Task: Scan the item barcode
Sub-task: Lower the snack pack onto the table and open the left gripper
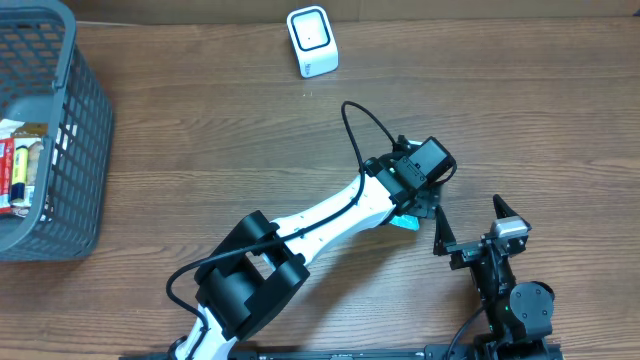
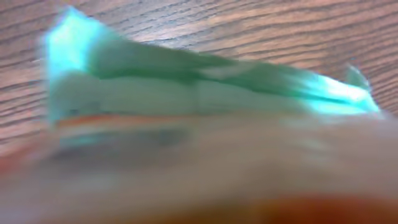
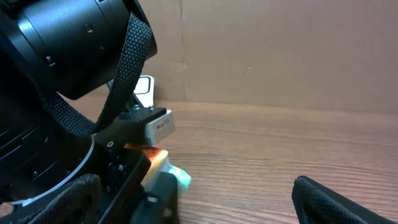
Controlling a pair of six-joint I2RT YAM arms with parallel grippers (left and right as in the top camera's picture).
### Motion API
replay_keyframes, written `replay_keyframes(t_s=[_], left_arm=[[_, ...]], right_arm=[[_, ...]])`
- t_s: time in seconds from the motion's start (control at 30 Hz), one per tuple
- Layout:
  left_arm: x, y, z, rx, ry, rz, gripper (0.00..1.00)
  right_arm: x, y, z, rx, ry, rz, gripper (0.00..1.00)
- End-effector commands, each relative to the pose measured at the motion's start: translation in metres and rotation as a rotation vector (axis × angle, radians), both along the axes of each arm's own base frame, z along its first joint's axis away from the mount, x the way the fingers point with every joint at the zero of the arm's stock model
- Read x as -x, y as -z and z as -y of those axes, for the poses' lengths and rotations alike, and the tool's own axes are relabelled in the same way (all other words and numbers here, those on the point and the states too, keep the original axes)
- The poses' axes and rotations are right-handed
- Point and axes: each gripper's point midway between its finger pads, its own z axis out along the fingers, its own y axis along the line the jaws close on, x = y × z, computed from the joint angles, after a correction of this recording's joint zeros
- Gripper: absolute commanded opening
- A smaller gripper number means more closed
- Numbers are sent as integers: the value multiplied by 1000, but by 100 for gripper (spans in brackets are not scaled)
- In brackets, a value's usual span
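Scanner point(image 1: 312, 40) is taken as the landmark. In the overhead view it is seen standing at the far edge of the table point(image 1: 200, 130). The basket point(image 1: 75, 140) is placed well to the left of the scanner. The left arm point(image 1: 320, 215) is stretched across the table, and the left gripper point(image 1: 412, 208) is found well apart from the scanner, nearer the robot and a little to the right. Only a teal corner of the item point(image 1: 405, 221) is shown under that gripper, so its long axis cannot be told here. It also cannot be told whether the jaws are closed on it. The right gripper point(image 1: 470, 225) is seen farther from the scanner and more to the right, with its jaws spread wide and apart from the item.

In the left wrist view the frame is filled by the blurred item, a teal and white pack with an orange band. Its long axis is laid across the frame from left to right, with the right end dipped slightly. The left gripper's state cannot be told here either.

In the right wrist view the scanner is glimpsed in the background past the left arm. A pale teal corner of the item is seen low beneath the left gripper, well in front of the scanner, and is pointed to the right. The right fingers point(image 3: 336, 199) are held wide apart at the lower corners.
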Motion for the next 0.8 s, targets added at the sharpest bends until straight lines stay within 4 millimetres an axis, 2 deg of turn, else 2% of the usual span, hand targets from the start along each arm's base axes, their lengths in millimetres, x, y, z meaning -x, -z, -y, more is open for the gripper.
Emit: replay_keyframes(t_s=[0.0, 0.33, 0.43, 0.6, 0.77], left_arm=[[-3, -11, 7, 12, 22, 28, 100], [-21, -99, 14, 43, 80, 173, 100], [-25, -117, 12, 37, 111, 213, 100], [-29, -122, 7, 2, 179, 243, 100], [-38, -117, -12, -59, 210, 239, 99]], right_arm=[[-1, 2, 3, 4, 16, 5, 100], [-1, 2, 3, 4, 16, 5, 100], [-1, 2, 3, 4, 16, 5, 100], [-1, 2, 3, 4, 16, 5, 100], [-1, 2, 3, 4, 16, 5, 100]])
